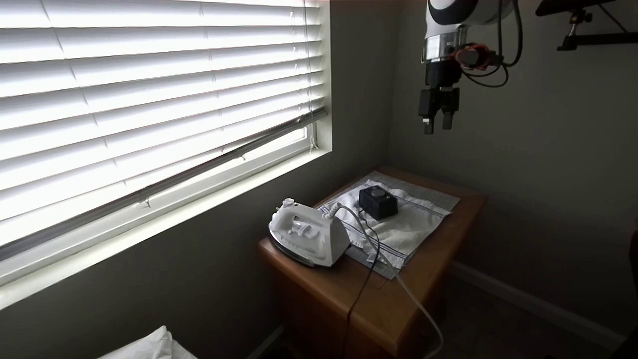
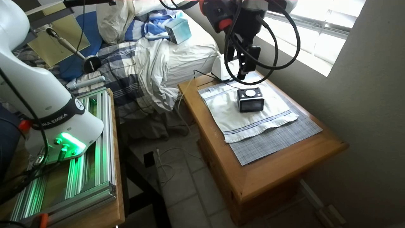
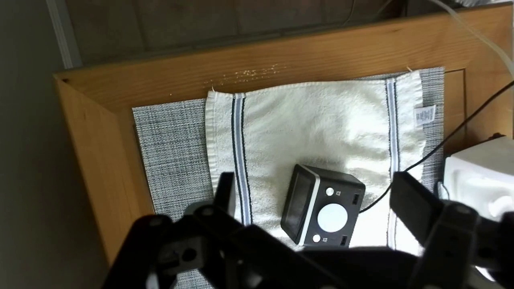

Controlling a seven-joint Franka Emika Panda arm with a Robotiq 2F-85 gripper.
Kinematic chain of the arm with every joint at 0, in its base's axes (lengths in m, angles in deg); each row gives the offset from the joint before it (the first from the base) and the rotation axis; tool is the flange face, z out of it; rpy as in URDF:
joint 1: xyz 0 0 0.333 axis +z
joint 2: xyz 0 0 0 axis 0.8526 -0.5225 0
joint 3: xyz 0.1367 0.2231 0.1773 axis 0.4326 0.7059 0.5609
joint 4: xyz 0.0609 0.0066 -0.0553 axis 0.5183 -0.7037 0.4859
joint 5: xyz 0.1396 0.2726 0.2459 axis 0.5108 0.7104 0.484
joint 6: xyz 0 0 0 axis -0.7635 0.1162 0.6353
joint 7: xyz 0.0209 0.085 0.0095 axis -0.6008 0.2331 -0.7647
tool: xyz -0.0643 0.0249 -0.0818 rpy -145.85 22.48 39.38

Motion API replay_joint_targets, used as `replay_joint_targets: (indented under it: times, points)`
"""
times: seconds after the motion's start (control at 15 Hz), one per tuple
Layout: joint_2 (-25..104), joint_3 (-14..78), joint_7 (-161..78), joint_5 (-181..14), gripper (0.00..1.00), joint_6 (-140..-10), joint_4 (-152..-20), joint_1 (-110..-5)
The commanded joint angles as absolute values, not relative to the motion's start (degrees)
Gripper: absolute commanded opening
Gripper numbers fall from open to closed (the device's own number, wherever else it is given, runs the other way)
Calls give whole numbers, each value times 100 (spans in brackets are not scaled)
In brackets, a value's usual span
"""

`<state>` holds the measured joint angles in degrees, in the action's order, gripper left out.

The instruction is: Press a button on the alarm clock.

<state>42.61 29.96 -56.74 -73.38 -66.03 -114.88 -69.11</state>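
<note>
From left to right in an exterior view, I note the iron [image 1: 309, 235] near the middle of the frame, the alarm clock [image 1: 377, 203] on the towel [image 1: 419, 227] just right of centre, and the gripper [image 1: 438, 125] at upper right, well above and apart from the clock. Tool condition: released, its fingers [image 3: 413, 200] wide apart in the wrist view, the clock showing between them at lower centre. Marks on the clock's top are too small to read; the iron is cut off at the right edge. In an exterior view a cable loop [image 2: 250, 83] partly hides the gripper.
</note>
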Motion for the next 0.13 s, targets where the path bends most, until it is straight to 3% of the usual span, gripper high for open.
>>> replay_joint_targets:
  times: [0.0,0.07]
  points:
    - [4250,2980,-5673,-7335,99,-6586,-11475,-6891]
    - [4247,2980,-5673,-7335,99,-6586,-11475,-6891]
